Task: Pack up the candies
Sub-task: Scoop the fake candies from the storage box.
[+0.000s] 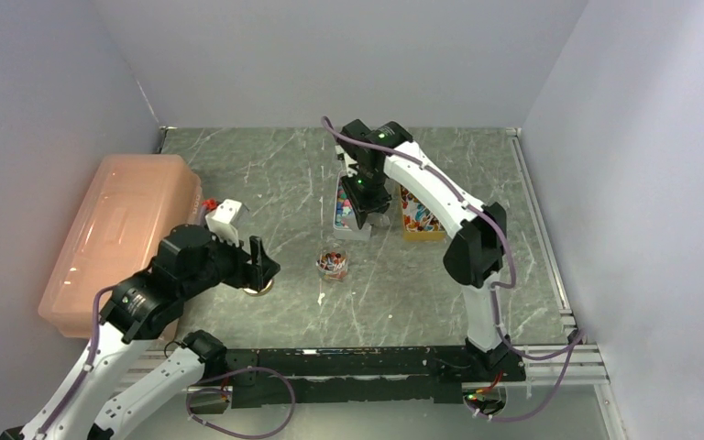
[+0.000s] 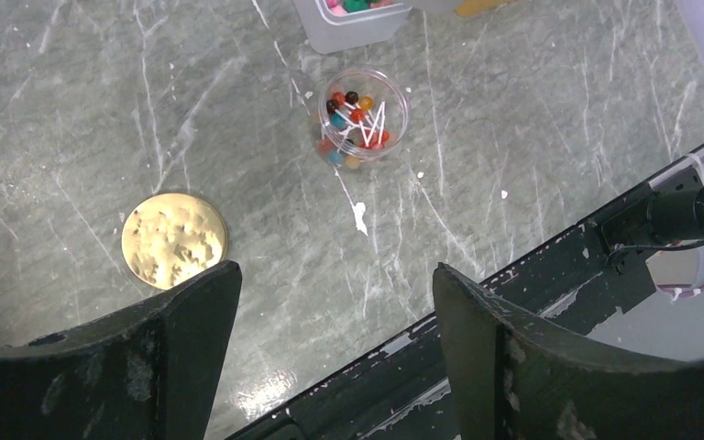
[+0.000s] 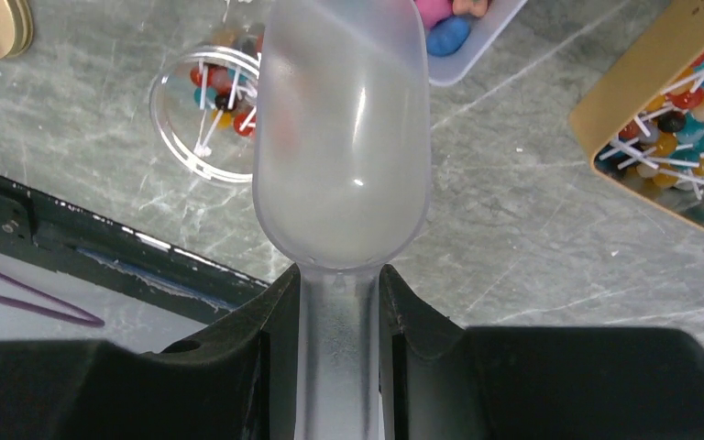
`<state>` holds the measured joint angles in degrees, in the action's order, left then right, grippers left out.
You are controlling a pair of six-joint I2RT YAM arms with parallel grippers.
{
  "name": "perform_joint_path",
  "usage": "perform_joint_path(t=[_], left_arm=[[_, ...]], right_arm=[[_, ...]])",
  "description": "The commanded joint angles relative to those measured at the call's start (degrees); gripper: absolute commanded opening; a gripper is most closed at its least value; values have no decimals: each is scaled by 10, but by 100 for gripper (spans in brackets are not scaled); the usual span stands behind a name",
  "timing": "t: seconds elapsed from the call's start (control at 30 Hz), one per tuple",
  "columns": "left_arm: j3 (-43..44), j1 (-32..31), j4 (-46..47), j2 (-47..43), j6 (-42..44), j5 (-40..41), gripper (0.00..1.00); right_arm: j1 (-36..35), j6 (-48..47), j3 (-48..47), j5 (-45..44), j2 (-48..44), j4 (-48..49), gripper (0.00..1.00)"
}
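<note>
The candies (image 3: 445,32), small chunky sweets in pink and blue, lie in a pale grey rectangular plastic tray (image 2: 348,35) near the middle of the table, a little to the far side. The right gripper (image 3: 339,302) hangs just above the tray's near end. Its jaws are clamped on the handle of a translucent white plastic scoop (image 3: 341,137), whose bowl points out over the tabletop.

Just right of the tray stands a gold rectangular tin (image 1: 419,215) filled with many-coloured lollipops on white sticks. Near the tray, toward the arms, sits a small clear round plastic jar (image 1: 333,263) holding a few more lollipops.

Left of the jar, a round gold lid (image 2: 173,240) lies flat on the grey-green marbled table (image 1: 266,174). The left gripper (image 2: 330,312) hovers over it, jaws spread wide and holding nothing.

A large translucent pink plastic storage box (image 1: 119,238) with its lid on sits along the left edge.
</note>
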<state>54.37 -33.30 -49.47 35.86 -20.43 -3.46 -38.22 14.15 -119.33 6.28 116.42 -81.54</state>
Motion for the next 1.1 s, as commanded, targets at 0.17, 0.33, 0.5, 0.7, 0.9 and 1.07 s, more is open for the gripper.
perform_joint_path(t=[0.17,0.33,0.5,0.7,0.9,1.07], left_arm=[[-6,-11,24,-53,3,2,84],[-6,-20,24,-62,2,4,84],[-6,-28,23,-70,0,8,84],[-6,-35,20,-78,-2,16,85],[-5,-38,18,-82,-3,22,85],[-5,-42,17,-82,-5,25,85]], right_arm=[[10,49,-66,0,59,-43,0],[18,60,-72,5,74,-42,0],[23,64,-91,17,94,-43,0],[30,69,-123,30,126,-43,0],[38,72,-156,41,158,-43,0],[45,78,-178,46,183,-42,0]])
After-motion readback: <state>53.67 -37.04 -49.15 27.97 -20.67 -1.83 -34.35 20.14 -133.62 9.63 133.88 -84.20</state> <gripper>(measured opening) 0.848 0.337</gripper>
